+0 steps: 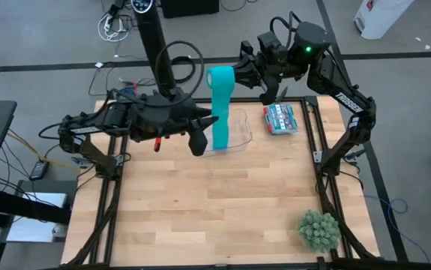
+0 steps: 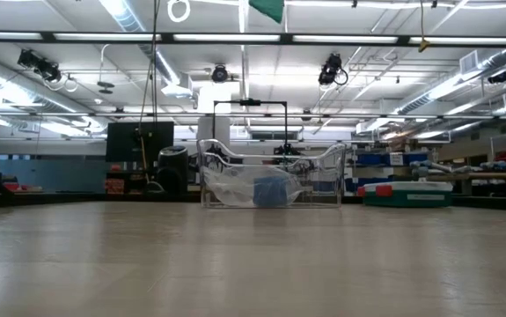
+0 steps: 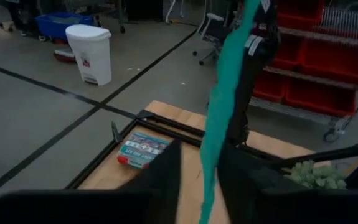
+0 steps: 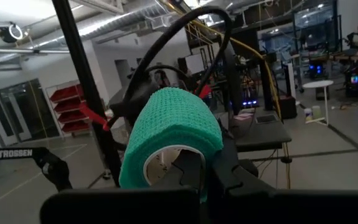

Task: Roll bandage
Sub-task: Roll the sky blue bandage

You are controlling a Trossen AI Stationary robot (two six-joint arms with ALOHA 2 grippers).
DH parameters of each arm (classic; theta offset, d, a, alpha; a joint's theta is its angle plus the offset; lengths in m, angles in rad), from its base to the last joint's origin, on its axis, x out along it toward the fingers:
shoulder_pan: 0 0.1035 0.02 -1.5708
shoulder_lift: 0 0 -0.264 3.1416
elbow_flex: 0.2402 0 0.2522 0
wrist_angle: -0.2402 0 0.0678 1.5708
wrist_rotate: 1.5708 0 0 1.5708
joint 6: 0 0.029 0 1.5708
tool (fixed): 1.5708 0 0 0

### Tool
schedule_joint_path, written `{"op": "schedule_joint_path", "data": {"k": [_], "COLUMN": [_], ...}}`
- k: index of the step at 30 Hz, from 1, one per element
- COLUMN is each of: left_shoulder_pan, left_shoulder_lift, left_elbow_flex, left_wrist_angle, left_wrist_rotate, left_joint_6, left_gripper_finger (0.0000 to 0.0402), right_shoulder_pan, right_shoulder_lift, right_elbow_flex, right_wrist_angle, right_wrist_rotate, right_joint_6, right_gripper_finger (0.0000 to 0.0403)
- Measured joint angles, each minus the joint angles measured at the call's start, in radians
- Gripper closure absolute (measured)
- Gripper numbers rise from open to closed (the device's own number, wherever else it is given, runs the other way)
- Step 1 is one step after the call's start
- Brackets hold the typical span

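above table's rear edge — right tool clamps bandage roll; left tool straddles ribbon, grip unclear.

One teal bandage, one clear bin, one small box, one green plant, two grippers.

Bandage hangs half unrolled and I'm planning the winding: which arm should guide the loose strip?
Left. Its hand straddles the strip of the bandage; the right hand is shut on the roll.
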Motion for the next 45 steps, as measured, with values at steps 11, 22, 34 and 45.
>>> {"op": "schedule_joint_path", "data": {"k": [11, 22, 34, 45], "left_shoulder_pan": [0.001, -0.002, 0.007, 0.014], "left_shoulder_lift": [-0.016, -0.016, -0.016, -0.018], "left_elbow_flex": [0.000, 0.000, 0.000, 0.000], "left_wrist_angle": [-0.045, -0.126, -0.206, -0.200], "left_wrist_rotate": [-0.044, -0.010, -0.052, -0.116], "left_joint_6": [-0.041, -0.157, -0.152, -0.121], "left_gripper_finger": [0.0397, 0.0400, 0.0401, 0.0401], "right_shoulder_pan": [-0.051, -0.098, -0.024, 0.074], "right_shoulder_lift": [0.000, 0.000, -0.033, -0.033], "right_elbow_flex": [-0.001, -0.001, -0.001, -0.001], "right_wrist_angle": [-0.107, -0.050, -0.025, -0.088], "right_wrist_rotate": [0.000, -0.032, -0.094, -0.169], "right_joint_6": [0.065, 0.078, 0.166, 0.210], "right_gripper_finger": [0.0403, 0.0403, 0.0403, 0.0403]}}
